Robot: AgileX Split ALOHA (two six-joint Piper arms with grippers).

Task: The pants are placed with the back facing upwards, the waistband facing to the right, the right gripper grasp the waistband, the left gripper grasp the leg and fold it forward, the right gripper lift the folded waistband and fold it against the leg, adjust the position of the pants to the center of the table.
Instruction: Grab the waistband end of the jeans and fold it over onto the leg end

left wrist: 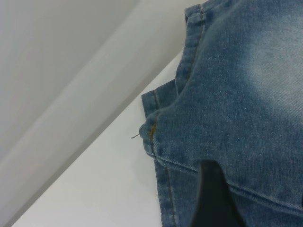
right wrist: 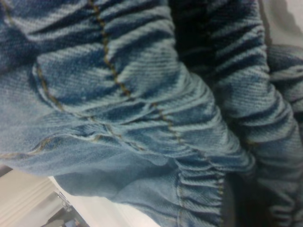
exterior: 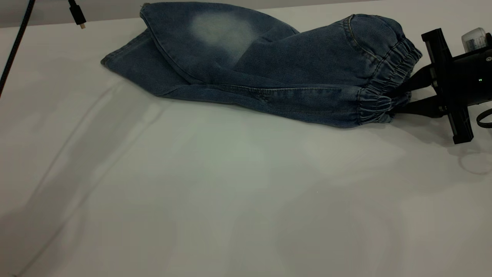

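- Blue denim pants [exterior: 269, 69] lie folded lengthwise at the counter's [exterior: 230, 192] far side
- Right tool [exterior: 398, 102] is clamped on the gathered waistband [exterior: 388, 77]
- Left tool [left wrist: 213, 198] hovers over the hem; partly open
- Risk: the thick elastic may slip free when lifted, undoing the fold

Gathered blue denim fills nearly the whole view: the waistband [right wrist: 236, 94], ruched into tight ridges, with tan stitching running across the folds of the pants [right wrist: 94, 94]. A dark fold opens between two bunched parts of the band. A pale strip of table [right wrist: 102, 210] shows past the cloth's edge.
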